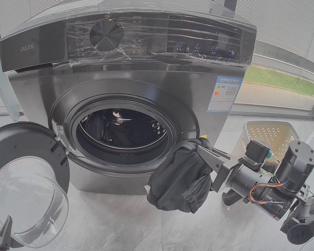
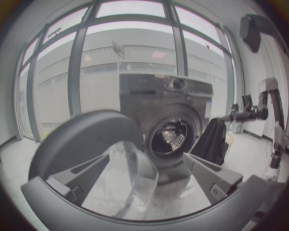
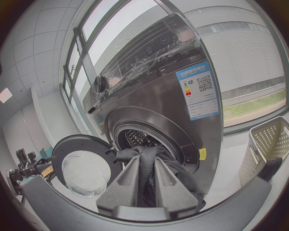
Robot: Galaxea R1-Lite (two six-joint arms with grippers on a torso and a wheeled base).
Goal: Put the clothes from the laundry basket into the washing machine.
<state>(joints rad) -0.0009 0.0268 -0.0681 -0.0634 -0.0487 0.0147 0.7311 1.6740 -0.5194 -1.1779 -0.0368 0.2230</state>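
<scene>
ok, right gripper [image 1: 199, 148] clamped on dark garment [image 1: 181, 180] just right of washing machine opening [image 1: 122, 132]. left gripper [image 2: 145, 159] jaws apart, near its open door [image 1: 17, 148].

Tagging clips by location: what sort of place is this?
Likely a glass-walled laundry test room: dark grey front-loading washing machine, floor-to-ceiling windows behind it, beige perforated plastic laundry basket beside it.

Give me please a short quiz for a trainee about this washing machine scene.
1. True or false: the washing machine door is shut.
2. What does the right end effector hold? A) a dark garment B) a white towel C) nothing
3. Fill in: the laundry basket stands to the robot's ____ of the washing machine.
Key: 1 false; 2 A; 3 right.
</scene>
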